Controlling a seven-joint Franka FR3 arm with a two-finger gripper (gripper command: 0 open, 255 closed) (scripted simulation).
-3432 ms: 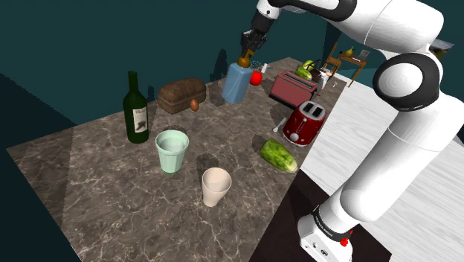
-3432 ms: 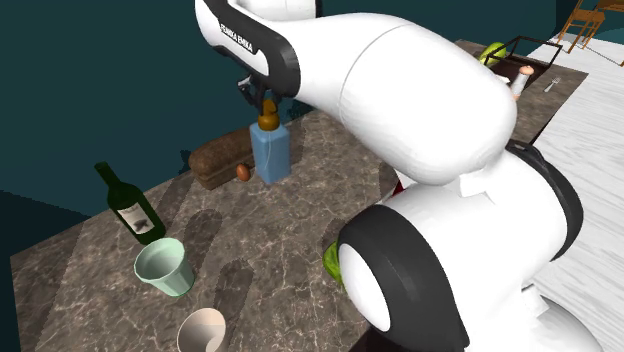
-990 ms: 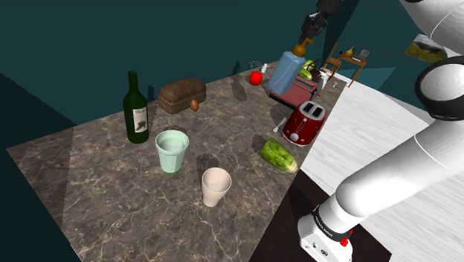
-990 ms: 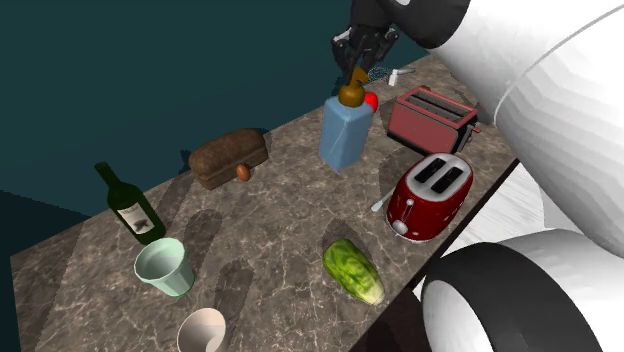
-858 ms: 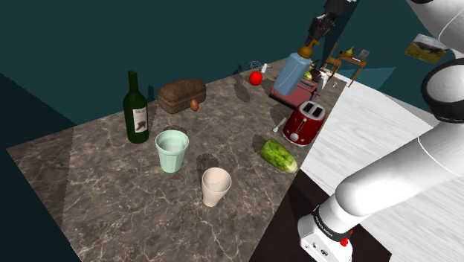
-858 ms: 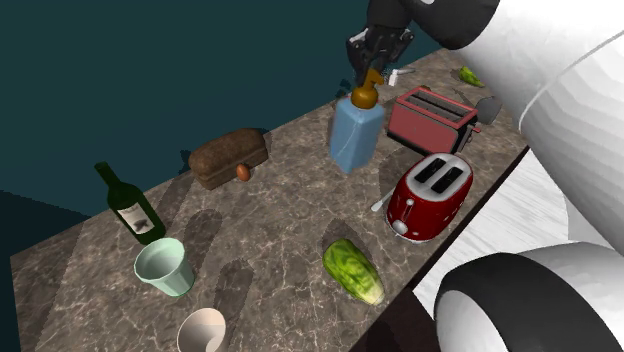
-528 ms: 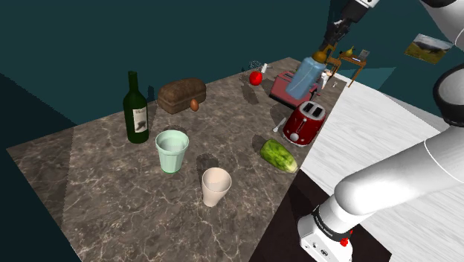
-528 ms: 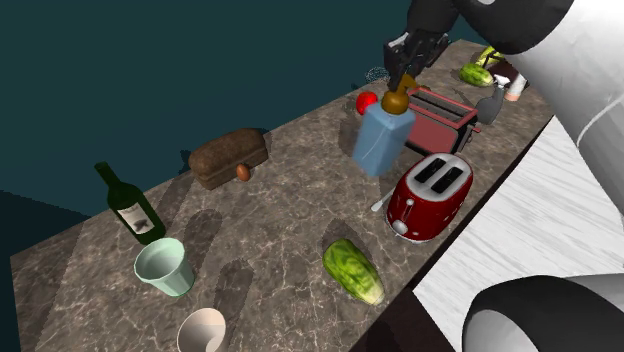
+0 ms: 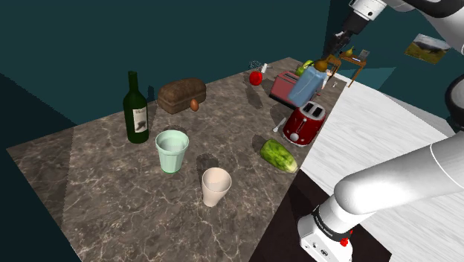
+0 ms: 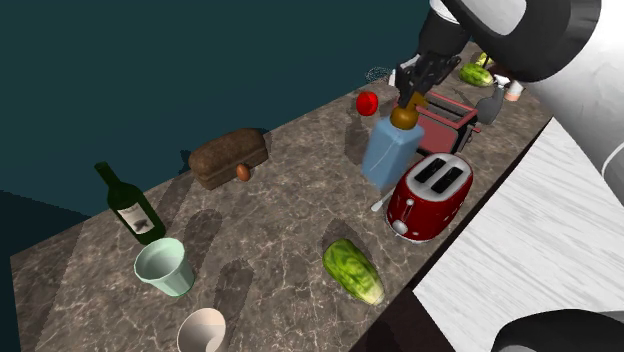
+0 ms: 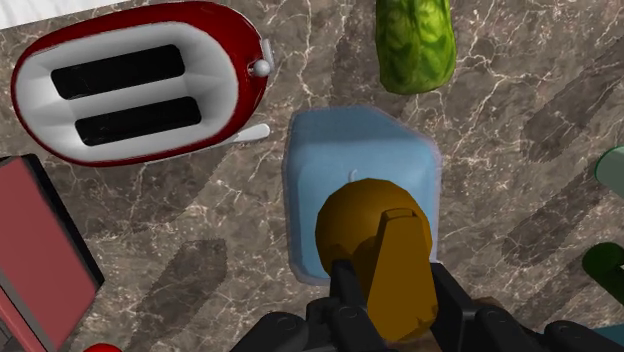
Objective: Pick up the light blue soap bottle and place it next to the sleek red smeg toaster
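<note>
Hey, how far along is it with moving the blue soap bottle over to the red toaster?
The pickup looks done: the gripper is shut on the brown pump top of the light blue soap bottle. In hand is the carry: the bottle hangs tilted beside the rounded red toaster, seemingly above the counter. Left: set it down there and let go.

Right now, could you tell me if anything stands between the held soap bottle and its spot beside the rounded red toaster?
Nothing blocks it. The soap bottle hangs beside the rounded red toaster; only a thin white utensil lies on the counter between them.
</note>
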